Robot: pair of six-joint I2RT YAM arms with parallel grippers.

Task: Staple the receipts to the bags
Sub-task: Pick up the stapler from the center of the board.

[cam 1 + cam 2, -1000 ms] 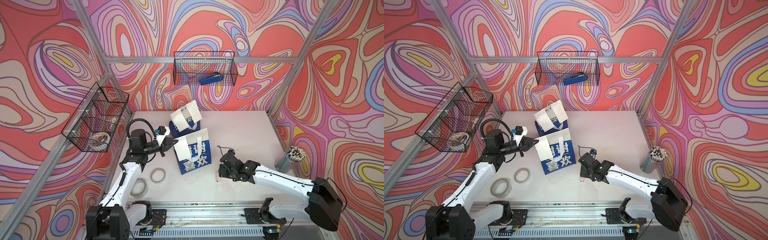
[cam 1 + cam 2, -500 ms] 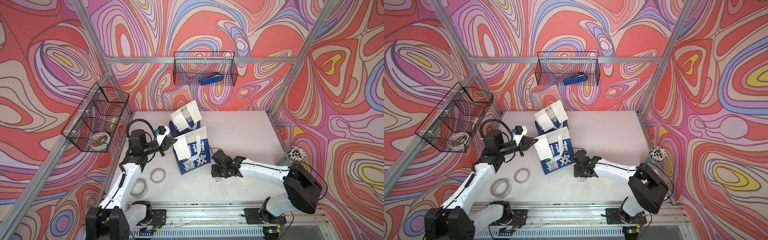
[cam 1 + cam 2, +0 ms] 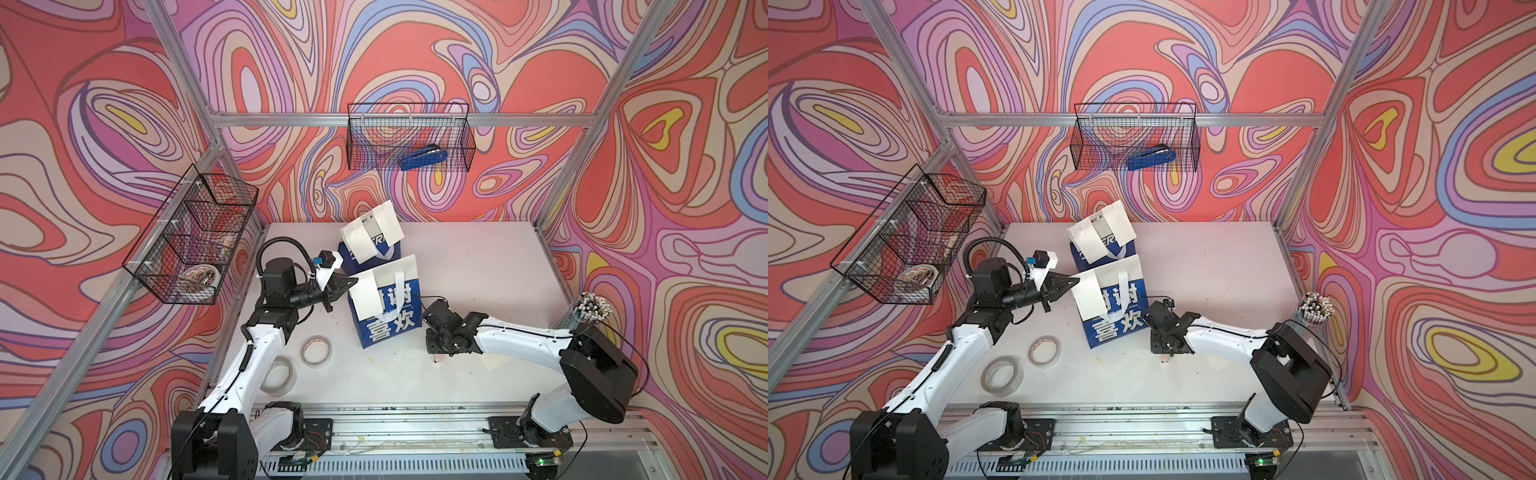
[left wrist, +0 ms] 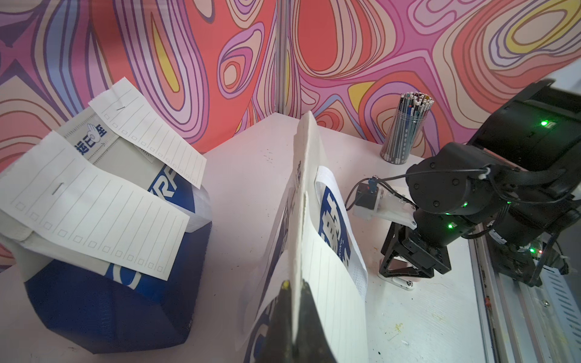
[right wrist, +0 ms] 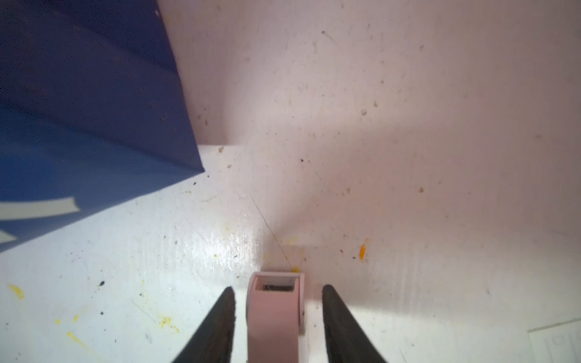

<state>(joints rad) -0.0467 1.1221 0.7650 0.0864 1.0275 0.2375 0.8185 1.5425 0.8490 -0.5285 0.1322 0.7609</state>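
Note:
The bag with white Chinese characters [image 3: 388,320] [image 3: 1115,318] stands mid-table. My left gripper [image 3: 353,282] [image 4: 294,283] is shut on the bag's top left rim, pinching a lined receipt [image 3: 365,297] [image 4: 330,283] against it. Behind stands the second blue-and-white bag [image 3: 370,249] [image 4: 110,292] with two receipts [image 3: 361,243] [image 3: 388,222] on its top, each showing a staple in the left wrist view. My right gripper [image 3: 436,357] [image 5: 278,294] points down at the table right of the front bag. It is open, its fingers straddling a small pink stapler [image 5: 273,314] with a gap on each side.
Another receipt [image 3: 492,361] lies on the table under my right forearm. Two tape rolls [image 3: 316,351] [image 3: 279,376] lie front left. A pen cup [image 3: 588,311] stands at the right edge. A blue stapler [image 3: 424,158] rests in the back wall basket [image 3: 409,137]. Another wire basket [image 3: 191,241] hangs left.
My right arm swung left toward the front bag, and its fingers narrowed around the pink stapler. The left gripper and the bag stayed still.

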